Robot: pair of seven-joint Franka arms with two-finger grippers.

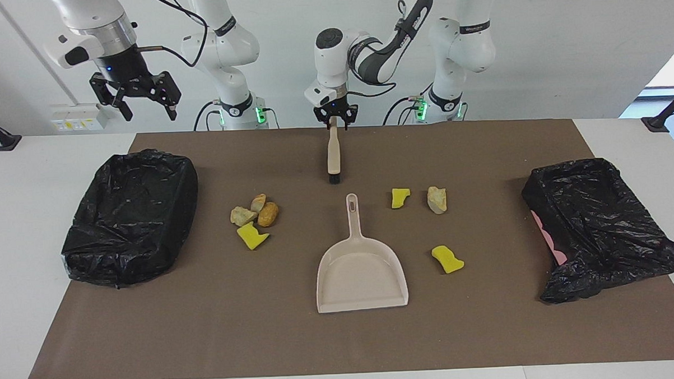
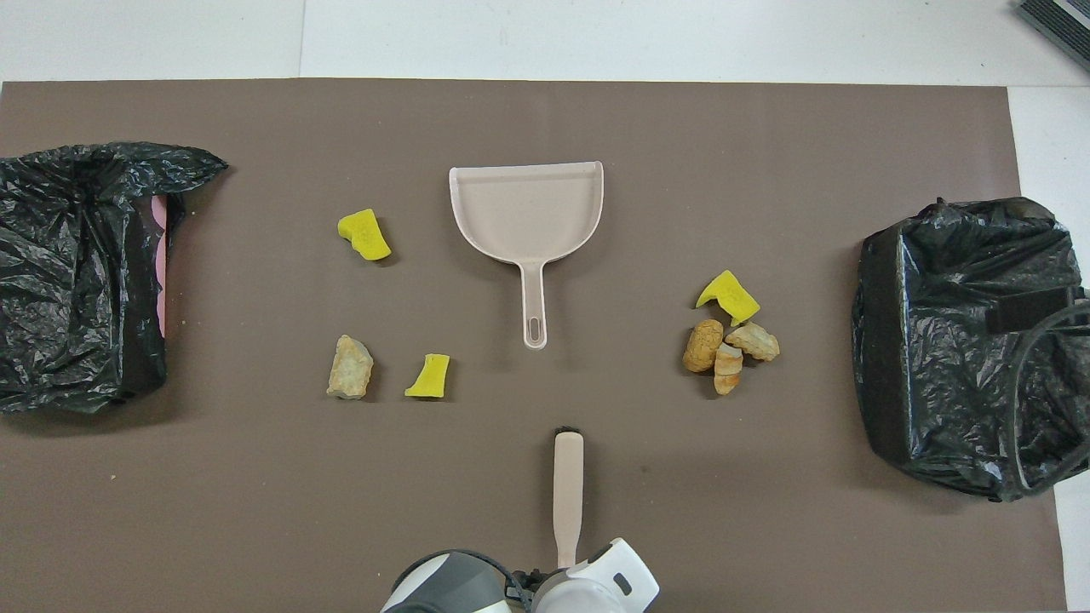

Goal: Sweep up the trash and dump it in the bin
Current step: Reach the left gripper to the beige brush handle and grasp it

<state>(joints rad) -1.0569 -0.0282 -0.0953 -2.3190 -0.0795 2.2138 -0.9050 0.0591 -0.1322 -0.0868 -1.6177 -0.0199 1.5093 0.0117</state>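
Note:
The beige hand brush (image 1: 333, 156) (image 2: 568, 481) lies on the brown mat, bristle end toward the beige dustpan (image 1: 361, 273) (image 2: 528, 213). My left gripper (image 1: 334, 122) is down at the handle's robot-side end, fingers closing in on it. The trash lies loose: a cluster of brown lumps and a yellow sponge piece (image 1: 256, 217) (image 2: 728, 340) toward the right arm's end. A yellow piece (image 1: 400, 197), a tan lump (image 1: 436, 199) and another yellow piece (image 1: 447, 259) lie toward the left arm's end. My right gripper (image 1: 149, 113) waits open, raised above the black-bagged bin at its end.
A bin lined with a black bag (image 1: 132, 258) (image 2: 962, 340) stands at the right arm's end. A second black-bagged bin (image 1: 596, 225) (image 2: 77, 272), sagging with pink showing at its side, sits at the left arm's end.

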